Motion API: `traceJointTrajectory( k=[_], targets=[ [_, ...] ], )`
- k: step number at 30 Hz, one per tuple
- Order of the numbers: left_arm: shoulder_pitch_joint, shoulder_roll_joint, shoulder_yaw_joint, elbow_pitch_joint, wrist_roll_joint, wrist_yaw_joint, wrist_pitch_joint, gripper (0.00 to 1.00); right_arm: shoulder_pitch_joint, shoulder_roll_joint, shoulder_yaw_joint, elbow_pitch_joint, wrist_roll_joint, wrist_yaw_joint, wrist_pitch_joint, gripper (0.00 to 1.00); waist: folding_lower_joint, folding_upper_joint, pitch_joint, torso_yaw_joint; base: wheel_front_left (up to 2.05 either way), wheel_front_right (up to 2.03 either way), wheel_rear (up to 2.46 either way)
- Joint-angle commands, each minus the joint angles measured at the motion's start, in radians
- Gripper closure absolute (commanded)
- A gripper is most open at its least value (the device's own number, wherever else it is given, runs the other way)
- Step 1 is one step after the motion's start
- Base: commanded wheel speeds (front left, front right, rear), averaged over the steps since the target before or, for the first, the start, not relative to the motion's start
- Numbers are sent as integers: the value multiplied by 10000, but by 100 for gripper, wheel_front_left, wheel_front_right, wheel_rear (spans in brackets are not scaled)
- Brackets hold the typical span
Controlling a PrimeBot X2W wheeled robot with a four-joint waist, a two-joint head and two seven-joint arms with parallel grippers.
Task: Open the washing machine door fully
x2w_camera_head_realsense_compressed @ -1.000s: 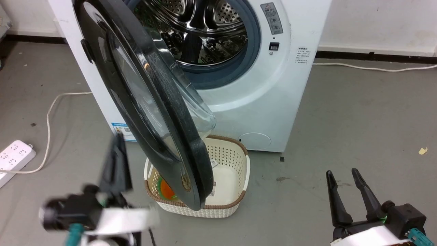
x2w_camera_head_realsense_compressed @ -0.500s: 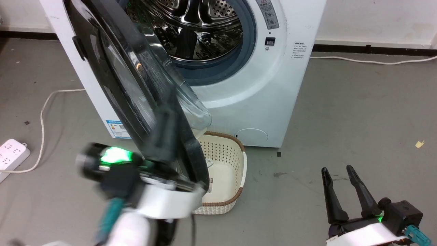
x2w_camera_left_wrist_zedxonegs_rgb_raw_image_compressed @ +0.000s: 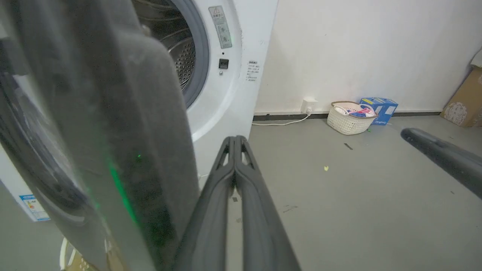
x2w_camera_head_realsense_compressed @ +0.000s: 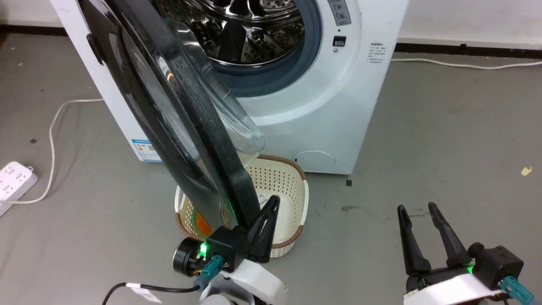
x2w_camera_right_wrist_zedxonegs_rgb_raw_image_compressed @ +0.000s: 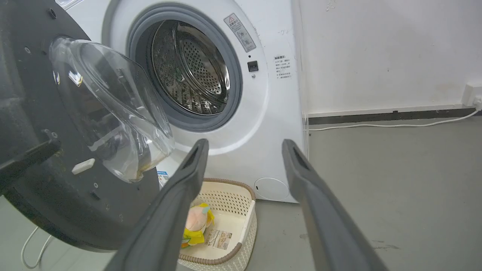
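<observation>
grey floor (x2w_camera_head_realsense_compressed: 444,127), white wall (x2w_camera_left_wrist_zedxonegs_rgb_raw_image_compressed: 357,49), dark skirting (x2w_camera_head_realsense_compressed: 465,50) at far side, white cable (x2w_camera_right_wrist_zedxonegs_rgb_raw_image_compressed: 391,125) along it; power strip (x2w_camera_head_realsense_compressed: 15,182) left; white basket (x2w_camera_left_wrist_zedxonegs_rgb_raw_image_compressed: 348,117), blue box (x2w_camera_left_wrist_zedxonegs_rgb_raw_image_compressed: 378,107), cardboard box (x2w_camera_left_wrist_zedxonegs_rgb_raw_image_compressed: 461,107) far right

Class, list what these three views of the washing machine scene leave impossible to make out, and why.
- Head view: the left half of the cream perforated basket is hidden by the large black-rimmed round glass door.
- Head view: the printed label on the white washing machine is too small to read.
- Left wrist view: the door's rim is blurred; whether the left hand touches it is unclear.
</observation>
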Motion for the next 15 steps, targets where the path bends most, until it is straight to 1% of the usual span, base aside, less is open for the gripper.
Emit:
traceJointTrajectory(
  k=[1, 4, 7, 11, 15],
  targets=[
    [-117, 24, 21, 118, -29, 82, -90, 100, -177, 44, 21, 22, 5, 10, -43, 0, -1, 0, 33, 51, 0, 0, 0],
    [-194, 24, 75, 560, -196, 233, -278, 100, -154, 44, 50, 50, 15, 10, -43, 0, -1, 0, 38, 224, 0, 0, 0],
    [-165, 34, 134, 878, -240, 305, -420, 100, -72, 45, 27, 110, 35, 10, -43, 0, -1, 0, -99, 618, 0, 0, 0],
    [47, 107, 158, 934, -166, 300, -477, 100, 13, 45, 9, 151, 98, 10, -43, 0, -1, 0, -360, 1176, 0, 0, 0],
    [354, 171, 201, 680, -139, 328, -498, 100, 172, 45, -28, 219, 183, 10, -43, 0, -1, 0, -627, 1917, 0, 0, 0]
  ],
)
